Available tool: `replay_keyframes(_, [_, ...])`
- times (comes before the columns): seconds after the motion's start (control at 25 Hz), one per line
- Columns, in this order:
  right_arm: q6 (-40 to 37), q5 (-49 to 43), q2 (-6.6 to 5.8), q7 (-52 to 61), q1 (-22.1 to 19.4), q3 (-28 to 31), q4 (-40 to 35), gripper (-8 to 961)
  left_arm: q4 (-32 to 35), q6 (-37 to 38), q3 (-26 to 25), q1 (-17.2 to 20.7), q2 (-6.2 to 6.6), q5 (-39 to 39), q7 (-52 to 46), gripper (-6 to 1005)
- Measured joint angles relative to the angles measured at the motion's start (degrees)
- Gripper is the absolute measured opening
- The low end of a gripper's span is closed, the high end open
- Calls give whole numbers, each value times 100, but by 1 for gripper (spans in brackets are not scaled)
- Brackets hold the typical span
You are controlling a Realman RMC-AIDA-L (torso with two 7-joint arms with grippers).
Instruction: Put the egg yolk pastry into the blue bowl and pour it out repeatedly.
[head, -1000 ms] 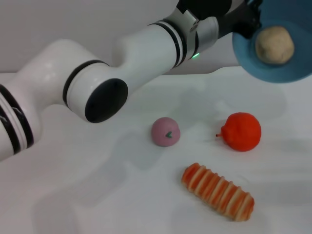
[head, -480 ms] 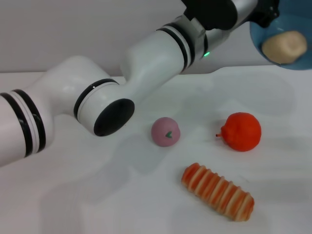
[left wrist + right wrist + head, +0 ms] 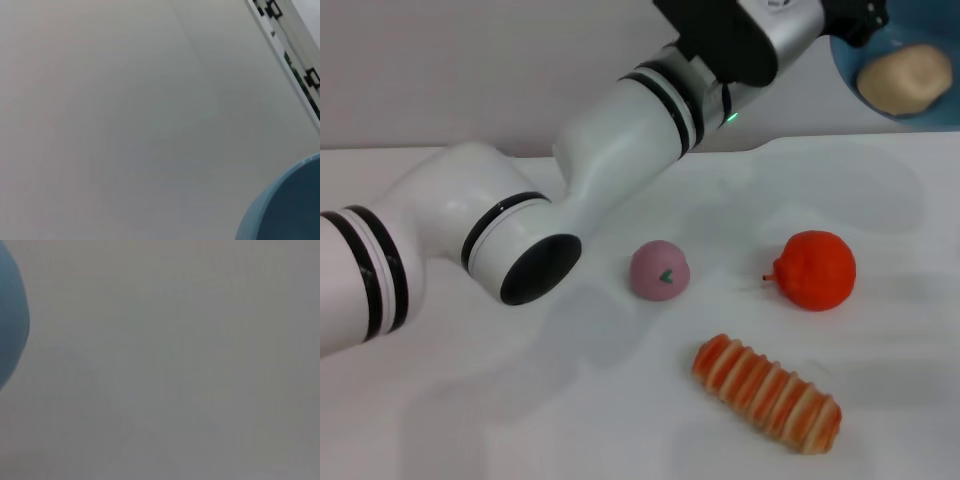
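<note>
Head camera looks down; both wrist cameras share the blue bowl (image 3: 285,210).

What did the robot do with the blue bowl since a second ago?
The left arm lifted the blue bowl higher, toward the head view's top right corner, with the egg yolk pastry riding inside. The pink bun, orange fruit and striped bread stayed put on the table.
</note>
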Motion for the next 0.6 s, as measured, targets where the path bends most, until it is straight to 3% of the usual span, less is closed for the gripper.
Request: replay_keyframes(0.6, [11,-1,3,24,58,0,19,552,222,860,382,128,0,5,275,0])
